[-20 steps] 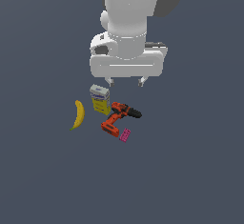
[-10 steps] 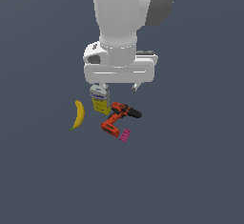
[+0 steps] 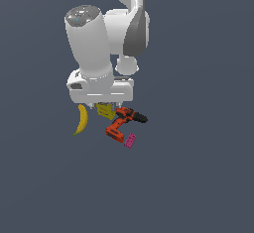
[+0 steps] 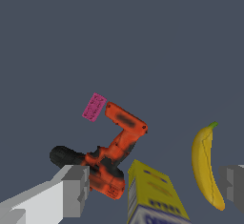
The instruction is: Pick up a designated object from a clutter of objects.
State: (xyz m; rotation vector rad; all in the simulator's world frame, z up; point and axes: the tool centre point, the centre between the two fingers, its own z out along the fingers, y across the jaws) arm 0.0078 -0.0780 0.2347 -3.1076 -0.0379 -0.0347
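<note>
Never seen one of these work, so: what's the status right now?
Gripper open, holding nothing. Banana lies free, beside one finger. Yellow box sits between the fingers; drill close by.

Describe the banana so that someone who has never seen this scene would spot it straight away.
Start at the orange-and-black drill in the middle of the small pile under the arm. On the exterior view's left of it stands a yellow box, and further left, set apart, lies the banana. It is the only curved item, plain yellow with a green tip, unlike the printed box and the small pink block.
</note>
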